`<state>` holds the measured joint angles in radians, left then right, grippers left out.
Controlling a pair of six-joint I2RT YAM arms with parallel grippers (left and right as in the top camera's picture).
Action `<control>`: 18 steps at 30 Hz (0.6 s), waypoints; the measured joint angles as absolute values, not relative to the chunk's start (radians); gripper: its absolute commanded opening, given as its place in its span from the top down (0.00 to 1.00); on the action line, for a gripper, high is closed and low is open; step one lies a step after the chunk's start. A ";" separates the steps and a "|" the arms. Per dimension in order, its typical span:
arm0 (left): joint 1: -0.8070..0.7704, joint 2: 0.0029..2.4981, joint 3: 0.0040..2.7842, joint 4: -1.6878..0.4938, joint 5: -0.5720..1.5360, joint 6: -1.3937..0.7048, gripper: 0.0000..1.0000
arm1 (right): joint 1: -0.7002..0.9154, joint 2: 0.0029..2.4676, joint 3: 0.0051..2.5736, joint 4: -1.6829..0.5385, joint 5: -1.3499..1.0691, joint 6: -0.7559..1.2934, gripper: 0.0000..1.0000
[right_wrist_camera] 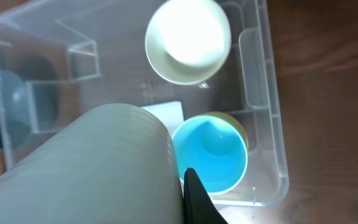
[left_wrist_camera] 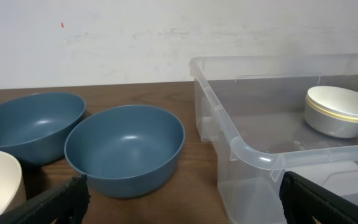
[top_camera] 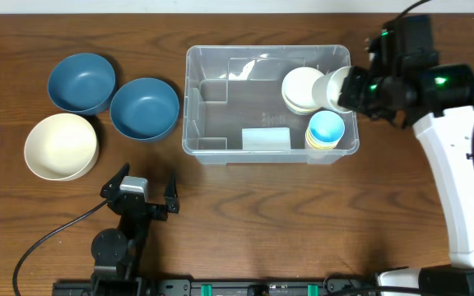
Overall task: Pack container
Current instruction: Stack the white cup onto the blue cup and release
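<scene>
The clear container (top_camera: pixel 189 99) stands mid-table with a whitish label (top_camera: pixel 266 138) on its floor. Inside at its right are a cream bowl (top_camera: pixel 301 89) and a blue cup (top_camera: pixel 327 127) nested in a yellow one. My right gripper (top_camera: pixel 354 89) is shut on a whitish cup (top_camera: pixel 336 89), held on its side above the container's right end. In the right wrist view the whitish cup (right_wrist_camera: pixel 92 174) fills the lower left beside one dark finger (right_wrist_camera: pixel 194 199), above the blue cup (right_wrist_camera: pixel 210 152) and the cream bowl (right_wrist_camera: pixel 188 40). My left gripper (top_camera: pixel 148 175) is open and empty at the table's front.
Two blue bowls (top_camera: pixel 81 82) (top_camera: pixel 144 108) and a cream bowl (top_camera: pixel 61 146) sit left of the container. The left wrist view shows the nearer blue bowl (left_wrist_camera: pixel 124 148), the farther one (left_wrist_camera: pixel 30 124) and the container's corner (left_wrist_camera: pixel 253 155), with my left gripper (left_wrist_camera: pixel 182 199) before them.
</scene>
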<state>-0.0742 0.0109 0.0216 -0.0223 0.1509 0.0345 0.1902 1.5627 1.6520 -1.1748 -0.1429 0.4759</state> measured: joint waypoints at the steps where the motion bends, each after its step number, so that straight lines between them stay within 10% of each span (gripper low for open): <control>1: -0.074 0.011 0.022 -0.022 0.150 0.035 0.02 | 0.201 1.563 1.645 -1.185 -0.120 0.481 0.98; 18: -0.075 0.011 0.022 -0.022 0.151 0.035 0.02 | 0.218 1.564 1.448 -1.155 0.009 0.531 0.95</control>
<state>-0.0746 0.0109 0.0216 -0.0223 0.1509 0.0349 0.2176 1.5639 1.4475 -1.1549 0.0086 0.5308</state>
